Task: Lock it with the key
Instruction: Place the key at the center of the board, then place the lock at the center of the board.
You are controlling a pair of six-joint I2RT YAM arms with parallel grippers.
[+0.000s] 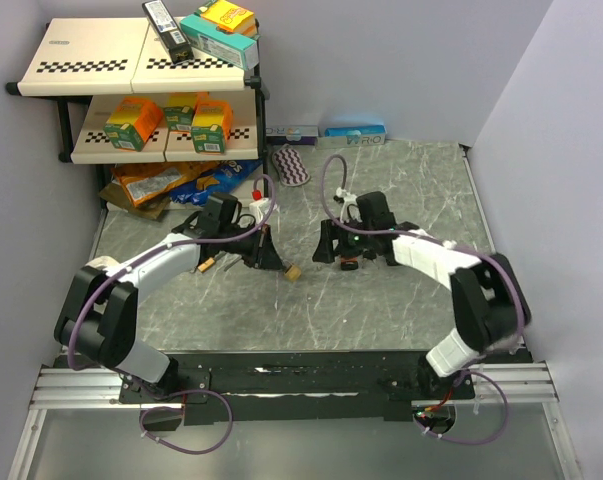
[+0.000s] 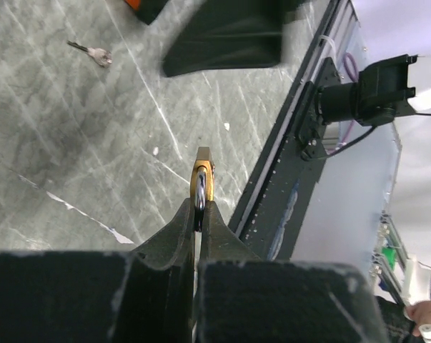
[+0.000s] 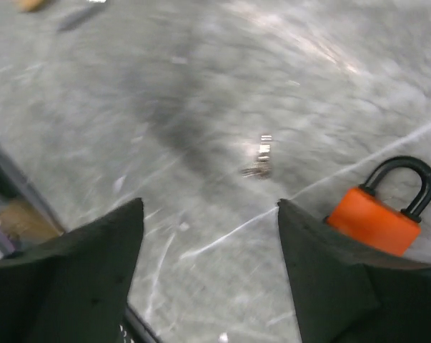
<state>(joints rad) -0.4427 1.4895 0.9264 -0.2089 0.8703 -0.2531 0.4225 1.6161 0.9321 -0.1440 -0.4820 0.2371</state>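
Note:
My left gripper (image 2: 199,208) is shut on the shackle of a small brass padlock (image 2: 201,179), which pokes out beyond the fingertips above the table. From above, this padlock (image 1: 293,272) hangs just right of the left gripper (image 1: 271,258). A small silver key (image 2: 93,54) lies loose on the grey marble table; in the right wrist view the key (image 3: 260,159) is blurred, ahead of the jaws. My right gripper (image 3: 210,205) is open with nothing between its fingers. An orange padlock (image 3: 376,219) with a black shackle lies beside its right finger. The right gripper (image 1: 339,252) faces the left one.
A two-tier shelf rack (image 1: 91,70) with boxes stands at the back left, snack bags (image 1: 161,182) beneath it. A purple patterned pouch (image 1: 293,165) and flat boxes (image 1: 353,131) lie near the back wall. The black frame rail (image 2: 294,150) runs along the table's near edge.

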